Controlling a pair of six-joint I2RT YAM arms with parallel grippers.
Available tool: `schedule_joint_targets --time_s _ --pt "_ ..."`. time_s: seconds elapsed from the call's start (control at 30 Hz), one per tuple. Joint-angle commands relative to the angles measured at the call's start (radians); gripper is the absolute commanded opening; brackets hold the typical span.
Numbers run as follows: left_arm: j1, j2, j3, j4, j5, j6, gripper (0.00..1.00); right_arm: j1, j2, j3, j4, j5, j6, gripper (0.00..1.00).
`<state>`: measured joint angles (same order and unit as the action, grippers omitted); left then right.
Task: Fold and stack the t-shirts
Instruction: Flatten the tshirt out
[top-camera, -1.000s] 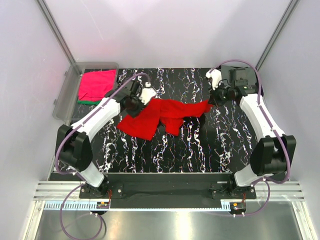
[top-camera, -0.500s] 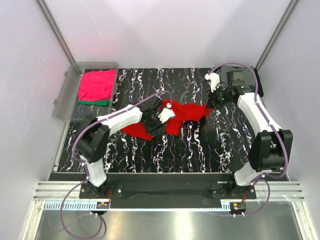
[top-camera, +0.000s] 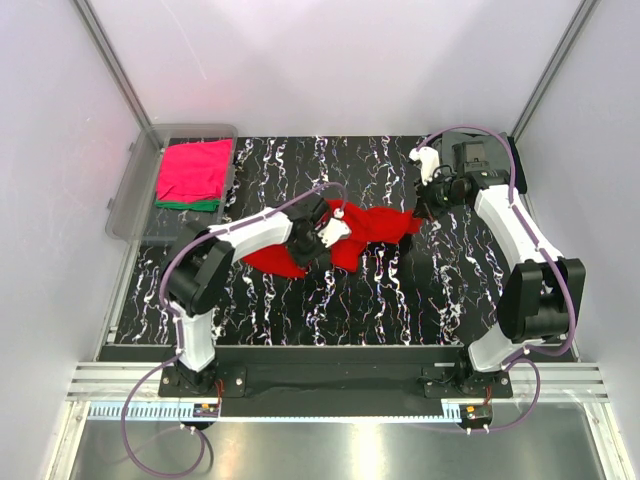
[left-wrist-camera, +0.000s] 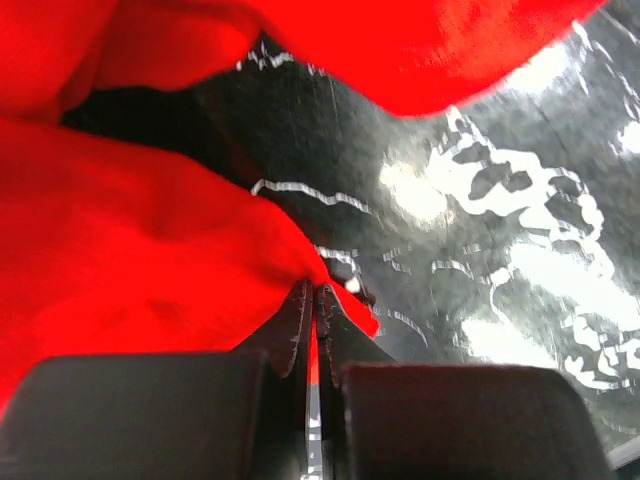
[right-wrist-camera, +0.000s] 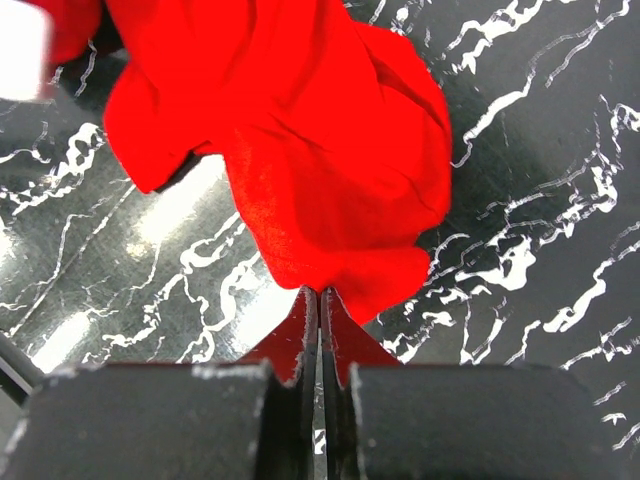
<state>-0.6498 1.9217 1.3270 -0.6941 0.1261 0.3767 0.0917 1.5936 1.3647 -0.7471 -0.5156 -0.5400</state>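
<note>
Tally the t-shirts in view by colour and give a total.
Red t-shirt: 1
Magenta-pink t-shirt: 1
Green t-shirt: 1 (only an edge shows under the pink one)
Grey t-shirt: 1 (folded, at the back right)
Total: 4

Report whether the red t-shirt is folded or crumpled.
Crumpled: the red t-shirt is bunched in wrinkled lumps, pinched by the left claw and the right claw.

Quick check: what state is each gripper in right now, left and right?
Left gripper: closed, pinching the red t-shirt.
Right gripper: closed, pinching the same red t-shirt.
</note>
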Motion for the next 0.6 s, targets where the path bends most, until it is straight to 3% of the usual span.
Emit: schedule_joint_targets --time_s 0.0,0.17,0.3,0.5,0.57 --pt "0.007 -0.179 0.003 -0.025 -0.006 0.045 0.00 -0.004 -0.015 0.047 0.018 0.049 0.017 0.00" --pt "0.015 -0.484 0.000 -0.071 -0.019 0.138 0.00 -0.021 -0.113 0.050 0.034 0.069 0.072 0.00" --pt "0.015 -0.676 -0.008 -0.117 -0.055 0.191 0.00 -0.024 -0.283 0.053 -0.019 0.068 0.112 0.00" --pt "0.013 -0.820 0.054 -0.205 -0.089 0.180 0.00 -0.023 -0.571 0.066 -0.055 0.158 0.117 0.00" --pt "0.013 -0.836 0.048 -0.181 -0.114 0.186 0.00 -0.024 -0.600 0.077 -0.023 0.199 0.118 0.00"
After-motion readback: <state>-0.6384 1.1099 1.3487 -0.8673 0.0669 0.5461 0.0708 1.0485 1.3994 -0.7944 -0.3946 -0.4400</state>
